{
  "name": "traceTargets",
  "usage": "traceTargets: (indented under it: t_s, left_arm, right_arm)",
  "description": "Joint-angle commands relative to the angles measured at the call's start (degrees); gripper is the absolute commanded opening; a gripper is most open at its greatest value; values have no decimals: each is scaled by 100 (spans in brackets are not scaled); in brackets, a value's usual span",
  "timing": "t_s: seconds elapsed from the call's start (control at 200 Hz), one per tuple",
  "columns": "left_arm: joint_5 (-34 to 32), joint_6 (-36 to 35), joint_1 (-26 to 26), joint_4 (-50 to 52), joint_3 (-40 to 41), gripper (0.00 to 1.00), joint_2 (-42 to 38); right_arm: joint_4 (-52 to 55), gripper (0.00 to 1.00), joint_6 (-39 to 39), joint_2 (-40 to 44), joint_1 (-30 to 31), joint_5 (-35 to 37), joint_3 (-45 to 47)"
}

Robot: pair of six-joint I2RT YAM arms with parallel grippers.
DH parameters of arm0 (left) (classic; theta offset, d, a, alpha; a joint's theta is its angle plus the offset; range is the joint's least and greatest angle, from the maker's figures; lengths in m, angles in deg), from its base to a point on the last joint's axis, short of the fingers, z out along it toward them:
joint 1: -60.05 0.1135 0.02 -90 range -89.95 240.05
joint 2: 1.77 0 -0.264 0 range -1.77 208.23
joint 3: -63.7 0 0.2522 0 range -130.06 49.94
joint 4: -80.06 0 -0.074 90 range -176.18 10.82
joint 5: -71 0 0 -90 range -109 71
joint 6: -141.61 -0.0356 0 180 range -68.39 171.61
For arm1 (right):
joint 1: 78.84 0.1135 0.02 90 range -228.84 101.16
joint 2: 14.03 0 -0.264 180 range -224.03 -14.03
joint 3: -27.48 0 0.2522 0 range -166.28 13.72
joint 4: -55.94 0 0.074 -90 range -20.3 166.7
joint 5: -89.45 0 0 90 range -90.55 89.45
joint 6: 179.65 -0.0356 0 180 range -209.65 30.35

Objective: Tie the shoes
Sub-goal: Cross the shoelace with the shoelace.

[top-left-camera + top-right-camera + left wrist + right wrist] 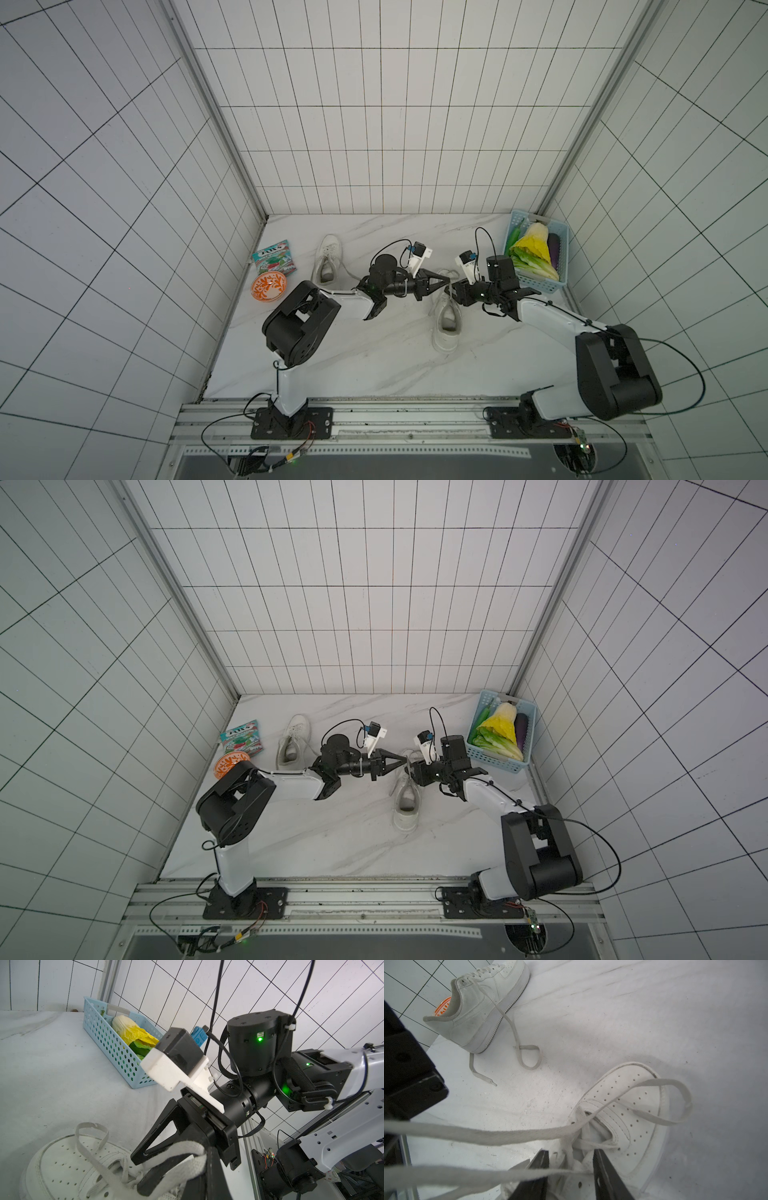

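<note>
Lace [180, 1155] in left tool [446, 282], seemingly well inside table [374, 361].

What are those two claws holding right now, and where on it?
The left gripper pinches a fold of lace from the nearer shoe. The right gripper stands open around its laces, gripping nothing yet.

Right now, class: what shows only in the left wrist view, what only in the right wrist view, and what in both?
Only the left wrist view: the blue basket holding a cabbage. Only the right wrist view: the far shoe with laces trailing, and an orange bowl beyond it. Both: the near shoe, toe perforated, and its lifted lace.
</note>
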Motion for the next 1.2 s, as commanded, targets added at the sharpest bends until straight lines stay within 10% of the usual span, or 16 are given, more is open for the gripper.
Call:
traceTargets:
  t_s: [0.0,0.145,0.325,0.605,1.194]
  left_arm:
    - [-50,-56,23,-40,4,0,-63]
    - [-59,-60,22,-33,4,0,-66]
    - [-101,-65,21,-33,16,0,-84]
    - [-274,-104,23,223,-57,0,-104]
    - [-527,-248,-73,620,-497,0,195]
  right_arm:
    - [-215,39,-37,236,17,-41,-125]
    - [-263,33,-92,279,20,-132,-135]
    - [-42,0,-14,364,9,34,-212]
    - [767,0,119,1445,-56,1237,-301]
    - [2399,0,-715,2111,449,200,-1335]
